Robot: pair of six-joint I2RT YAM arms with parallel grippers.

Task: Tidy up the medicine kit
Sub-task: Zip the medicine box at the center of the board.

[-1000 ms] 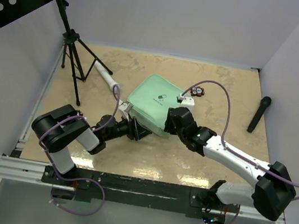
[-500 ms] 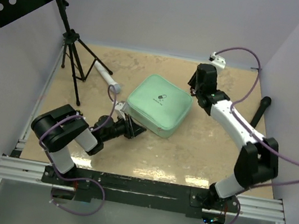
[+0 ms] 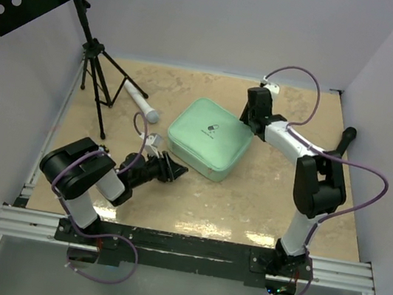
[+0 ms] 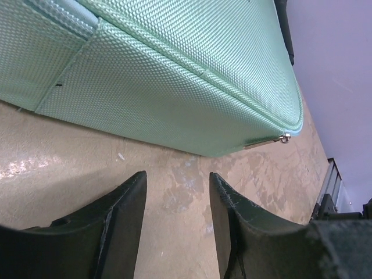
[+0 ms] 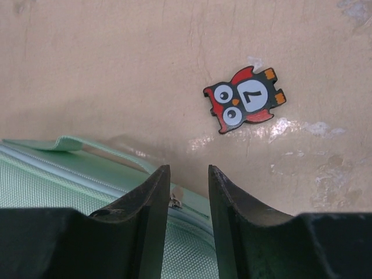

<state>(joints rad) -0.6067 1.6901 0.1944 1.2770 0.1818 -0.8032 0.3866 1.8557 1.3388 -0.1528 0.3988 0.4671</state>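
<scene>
Medicine kit (image 3: 209, 140): mint-green soft zip case, roughly square, rounded corners, woven fabric. Lay flat at centre of top view, turned slightly off square. Lid shut, zip partly open, small pill logo facing up.

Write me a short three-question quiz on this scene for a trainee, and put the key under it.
1. True or false: the left gripper is clamped on the medicine kit.
2. In the right wrist view, what lies on the table beyond the right gripper? A) an owl-shaped gadget B) a pill bottle C) a pair of scissors
3. Fill in: in the top view, the white-and-grey cylinder lies to the kit's ____.
Key: 1 false, its jaws stand apart over bare table, short of the kit. 2 A. 3 left.
</scene>
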